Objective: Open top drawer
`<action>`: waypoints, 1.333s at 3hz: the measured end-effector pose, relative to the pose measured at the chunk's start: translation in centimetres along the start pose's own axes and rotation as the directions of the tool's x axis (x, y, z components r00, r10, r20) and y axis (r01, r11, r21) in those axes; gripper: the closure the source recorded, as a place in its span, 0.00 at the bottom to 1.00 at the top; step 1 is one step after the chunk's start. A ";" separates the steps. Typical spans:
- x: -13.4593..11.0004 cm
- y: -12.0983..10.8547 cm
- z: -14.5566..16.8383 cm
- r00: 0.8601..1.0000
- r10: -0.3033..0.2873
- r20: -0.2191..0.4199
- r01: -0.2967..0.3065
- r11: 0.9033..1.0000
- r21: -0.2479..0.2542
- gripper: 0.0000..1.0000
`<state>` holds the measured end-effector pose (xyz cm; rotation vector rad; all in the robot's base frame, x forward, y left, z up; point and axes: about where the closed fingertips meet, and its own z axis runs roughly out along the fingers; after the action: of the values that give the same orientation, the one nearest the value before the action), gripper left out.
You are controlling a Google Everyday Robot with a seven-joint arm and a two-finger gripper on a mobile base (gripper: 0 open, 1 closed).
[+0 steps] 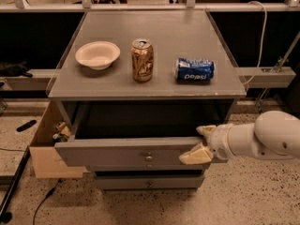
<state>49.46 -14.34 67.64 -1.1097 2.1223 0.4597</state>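
The top drawer (122, 153) is a wide grey front with a small round metal knob (148, 157) at its centre. It stands pulled out from the grey cabinet, with a dark gap behind it. My gripper (200, 143) is at the right end of the drawer front, on a white arm coming in from the right. It is open, with one cream finger (206, 130) above the front's top edge and the other (196, 155) lower against the front face. A narrower grey drawer (147, 182) sits shut below.
On the cabinet top (108, 86) stand a white bowl (97, 54), an upright gold can (142, 60) and a blue Pepsi can (194, 70) lying on its side. A cardboard box (44, 146) stands at the cabinet's left. Cables lie on the speckled floor.
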 end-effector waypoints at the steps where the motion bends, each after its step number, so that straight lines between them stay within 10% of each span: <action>1: 0.9 1.0 -0.4 1.000 -0.005 0.007 0.005 1.000 -0.009 0.48; 3: 1.5 2.7 -1.8 1.000 -0.008 0.015 0.009 1.000 -0.017 1.00; 4: 1.4 2.7 -1.9 1.000 -0.008 0.015 0.009 1.000 -0.017 1.00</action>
<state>45.90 -14.70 67.98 -1.1213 2.1037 0.4818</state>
